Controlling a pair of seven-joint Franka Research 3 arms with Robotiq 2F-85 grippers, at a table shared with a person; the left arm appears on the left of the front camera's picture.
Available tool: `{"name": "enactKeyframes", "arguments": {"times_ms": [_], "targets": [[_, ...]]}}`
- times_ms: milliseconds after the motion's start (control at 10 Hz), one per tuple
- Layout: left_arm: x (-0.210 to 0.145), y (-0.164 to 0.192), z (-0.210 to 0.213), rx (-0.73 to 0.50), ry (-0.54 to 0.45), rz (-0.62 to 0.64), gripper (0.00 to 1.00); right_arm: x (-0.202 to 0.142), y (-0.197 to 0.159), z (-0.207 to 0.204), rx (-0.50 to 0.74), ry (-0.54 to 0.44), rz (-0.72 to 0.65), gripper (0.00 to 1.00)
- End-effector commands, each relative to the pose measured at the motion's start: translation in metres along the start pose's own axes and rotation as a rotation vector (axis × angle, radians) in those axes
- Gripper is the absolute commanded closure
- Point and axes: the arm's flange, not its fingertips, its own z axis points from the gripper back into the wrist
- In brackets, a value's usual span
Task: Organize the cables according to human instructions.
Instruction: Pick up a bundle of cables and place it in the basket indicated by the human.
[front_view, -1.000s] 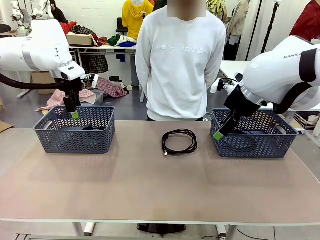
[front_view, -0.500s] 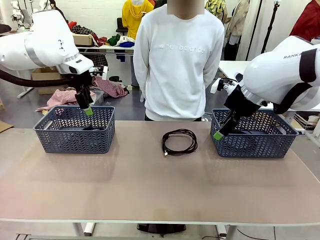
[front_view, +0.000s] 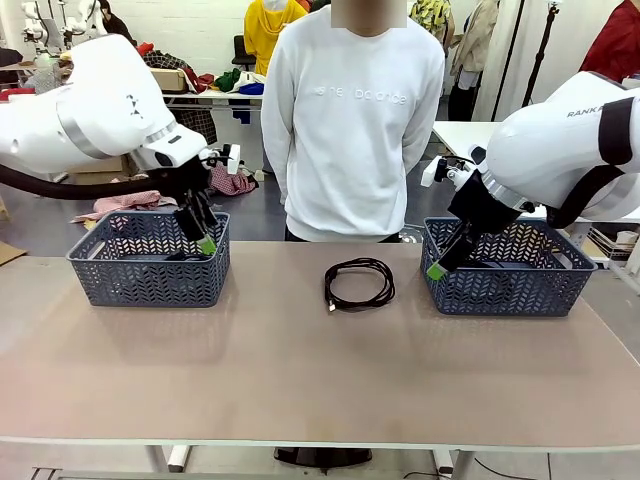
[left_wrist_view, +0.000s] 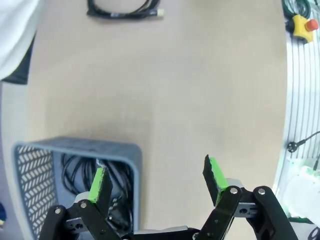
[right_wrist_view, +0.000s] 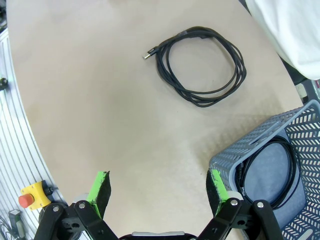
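Beige tabletop (front_view: 300, 370) spreads wide and bare from centre to the near edge at 6 o'clock, with a person in a white sweatshirt (front_view: 355, 120) standing behind its far edge at 12 o'clock. Two blue-grey lattice baskets sit along that far edge, the left basket (front_view: 150, 270) at 10 o'clock and the right basket (front_view: 510, 282) at 2 o'clock, each holding black cord, and a coiled black cable (front_view: 359, 282) lies on open table between them, apart from both. Above the left basket's inner rim hangs the left gripper (front_view: 203, 240), jaws spread and empty, while the right gripper (front_view: 437, 268), also spread and empty, hangs at the right basket's inner corner.
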Motion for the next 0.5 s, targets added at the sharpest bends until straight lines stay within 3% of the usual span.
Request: {"name": "enactKeyframes", "arguments": {"times_ms": [0,400], "targets": [[0.0,-0.014,-0.009,-0.02,-0.065,-0.032,0.04,0.001,0.001,0.0,-0.004,-0.002,-0.001,0.0],[0.011,-0.02,-0.02,-0.018,-0.056,-0.019,0.04,0.001,0.001,0.0,-0.004,-0.002,-0.001,0.0]]}}
